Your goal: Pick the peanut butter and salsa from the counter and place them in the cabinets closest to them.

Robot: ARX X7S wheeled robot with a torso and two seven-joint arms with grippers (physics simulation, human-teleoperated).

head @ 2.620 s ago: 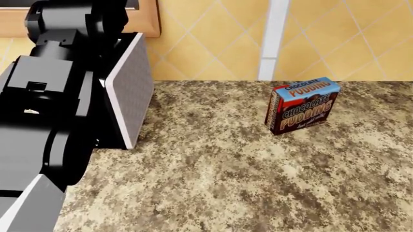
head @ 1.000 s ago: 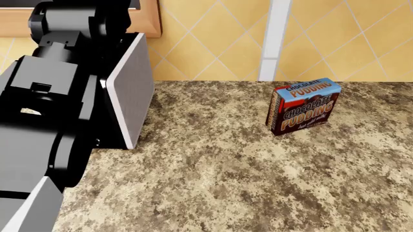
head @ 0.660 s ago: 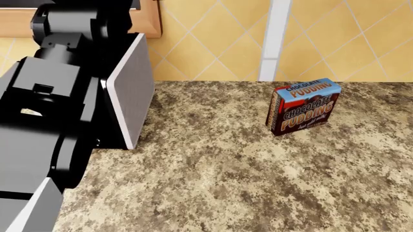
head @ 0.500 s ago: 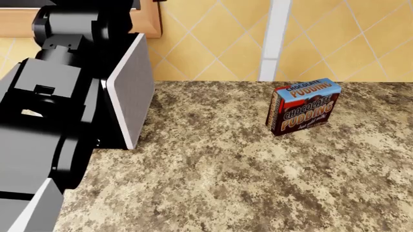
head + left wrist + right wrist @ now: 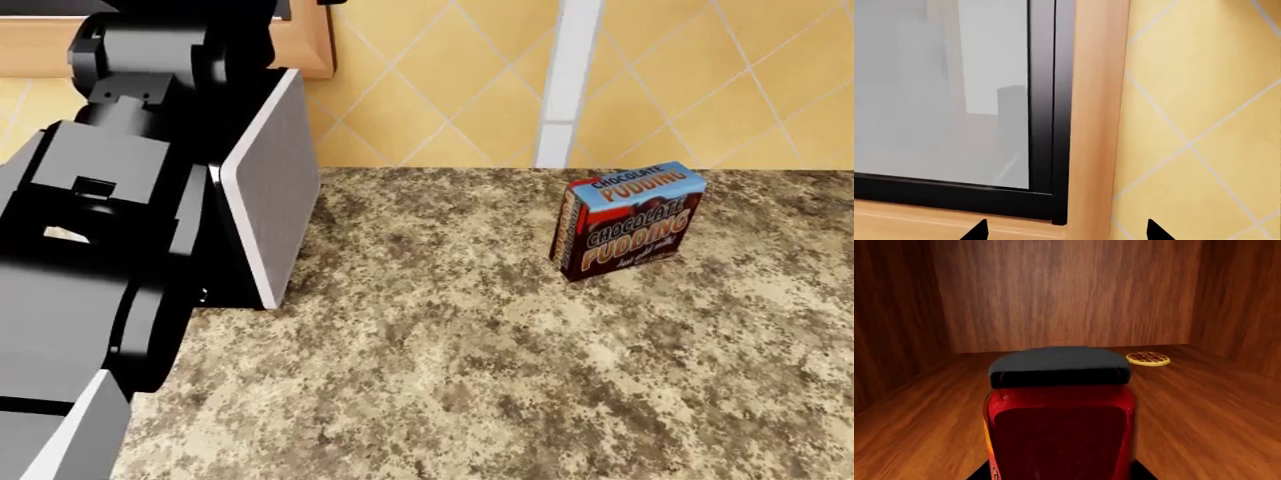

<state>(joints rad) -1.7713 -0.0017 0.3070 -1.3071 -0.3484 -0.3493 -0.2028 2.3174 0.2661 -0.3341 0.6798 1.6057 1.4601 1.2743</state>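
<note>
Pudding box (image 5: 626,221) on counter (image 5: 467,380); waffle (image 5: 1148,358) behind salsa (image 5: 1059,415).

The box (image 5: 625,220) on the tabletop (image 5: 507,370) reads "CHOCOLATE PUDDING" on its top and again on its front; smaller print below is unreadable.

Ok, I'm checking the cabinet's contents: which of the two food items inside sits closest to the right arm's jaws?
The red jar with the dark lid, standing right at the jaws. The small waffle lies flat farther back, apart from it.
</note>
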